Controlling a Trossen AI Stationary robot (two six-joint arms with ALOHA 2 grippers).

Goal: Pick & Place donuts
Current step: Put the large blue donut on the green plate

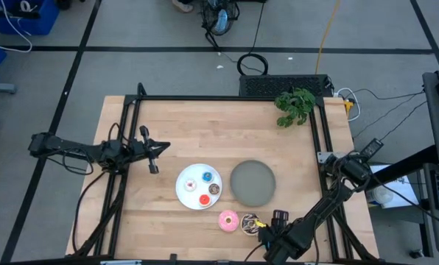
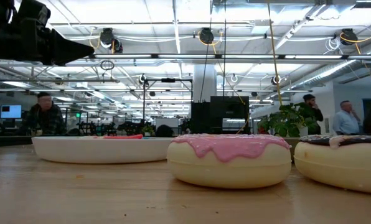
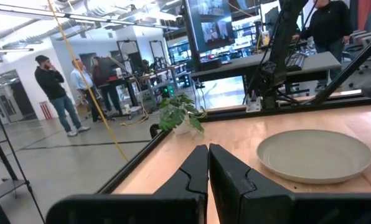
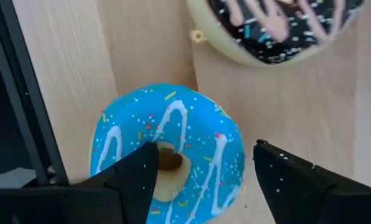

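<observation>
A blue-iced donut (image 4: pixel 173 149) lies flat on the wooden table. My right gripper (image 4: pixel 204 165) hangs open just above it and points down, one finger over the hole and the other past the donut's rim. The chocolate-sprinkled donut (image 4: pixel 279 25) and the pink donut (image 1: pixel 228 220) lie flat beside it, near the table's front edge. A white plate (image 1: pixel 183 193) carries several tiny donuts. The grey plate (image 1: pixel 253 182) stands to its right. My left gripper (image 3: pixel 208 168) is shut and holds level above the table's left part.
A black frame rail (image 4: pixel 23 106) runs close beside the blue-iced donut. A small green plant (image 1: pixel 294 105) stands at the table's far right corner. People stand in the room beyond the table.
</observation>
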